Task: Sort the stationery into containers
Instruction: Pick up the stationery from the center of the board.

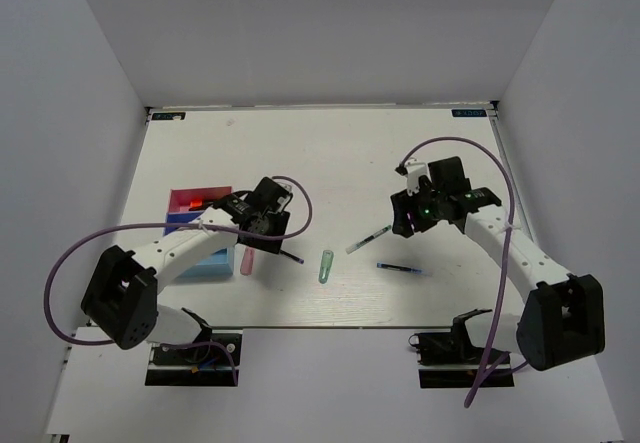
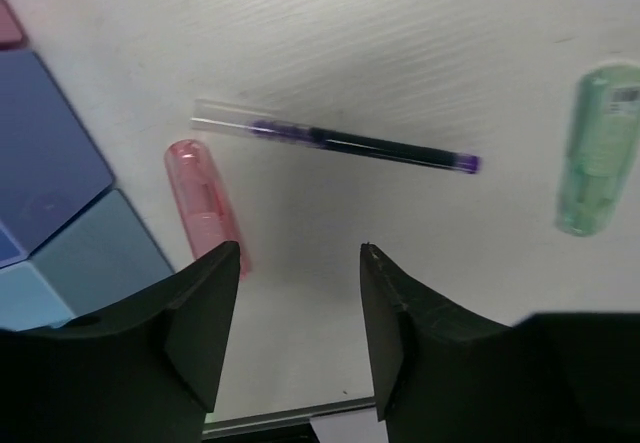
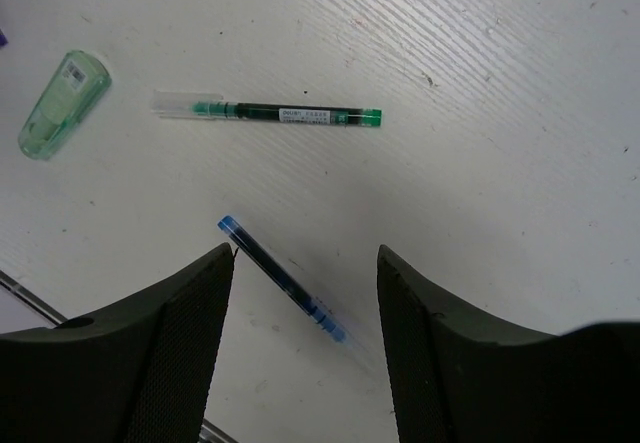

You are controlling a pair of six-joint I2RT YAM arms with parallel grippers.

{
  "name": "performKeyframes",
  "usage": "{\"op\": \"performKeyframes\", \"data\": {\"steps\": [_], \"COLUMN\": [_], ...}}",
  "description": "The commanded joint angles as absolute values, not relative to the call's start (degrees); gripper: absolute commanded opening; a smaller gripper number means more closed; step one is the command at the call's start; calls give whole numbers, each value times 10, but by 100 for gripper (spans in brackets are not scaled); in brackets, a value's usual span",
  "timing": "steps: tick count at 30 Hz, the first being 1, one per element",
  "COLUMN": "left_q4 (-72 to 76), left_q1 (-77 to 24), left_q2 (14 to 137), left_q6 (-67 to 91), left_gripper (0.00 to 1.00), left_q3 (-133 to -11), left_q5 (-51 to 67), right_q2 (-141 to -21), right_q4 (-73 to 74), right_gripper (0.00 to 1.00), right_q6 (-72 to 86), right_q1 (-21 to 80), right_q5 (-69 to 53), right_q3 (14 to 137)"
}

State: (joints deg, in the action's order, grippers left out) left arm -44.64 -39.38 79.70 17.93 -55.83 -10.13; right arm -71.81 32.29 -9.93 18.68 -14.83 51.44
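My left gripper [image 1: 262,233] [image 2: 300,263] is open and empty, above the table beside the boxes. A purple pen [image 2: 340,144] [image 1: 285,255] lies just beyond its fingertips, and a pink translucent clip [image 2: 205,203] [image 1: 246,260] lies by the left finger. A pale green clip [image 1: 326,265] [image 2: 598,148] [image 3: 62,103] lies mid-table. My right gripper [image 1: 408,225] [image 3: 305,258] is open and empty, hovering over a blue pen [image 3: 285,278] [image 1: 402,268]. A green pen [image 3: 270,113] [image 1: 368,239] lies beyond it. The pink box [image 1: 212,195] holds something orange-red. The blue box [image 1: 180,227] [image 2: 45,163] adjoins it.
A light blue box [image 1: 205,265] [image 2: 100,253] adjoins the blue one on the near side. Purple cables loop from both arms over the table. The table's near edge [image 1: 330,326] runs just below the pens, and white walls enclose the other three sides.
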Motion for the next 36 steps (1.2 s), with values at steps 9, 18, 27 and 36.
{"op": "performKeyframes", "data": {"steps": [9,18,27,36], "left_q4": [-438,-418,-411,-388], "left_q1": [-342,-322,-322,-321], "left_q2": [825,845,890,898], "left_q6": [143,150,161,178], "left_gripper": [60,60,60,30], "left_q3": [-524,-494,-489,-466], "left_q5": [-133,-152,-158,-120], "right_q2": [-687,-684,-672,-665], "right_q4": [284,280,280,280], "right_gripper": [62,62,62,62], "right_q6": [-82,-80,-79,-76], "right_q1": [152,135,120,98], "right_q5": [-198,-214,-232,-250], "right_q3": [501,497,494,492]}}
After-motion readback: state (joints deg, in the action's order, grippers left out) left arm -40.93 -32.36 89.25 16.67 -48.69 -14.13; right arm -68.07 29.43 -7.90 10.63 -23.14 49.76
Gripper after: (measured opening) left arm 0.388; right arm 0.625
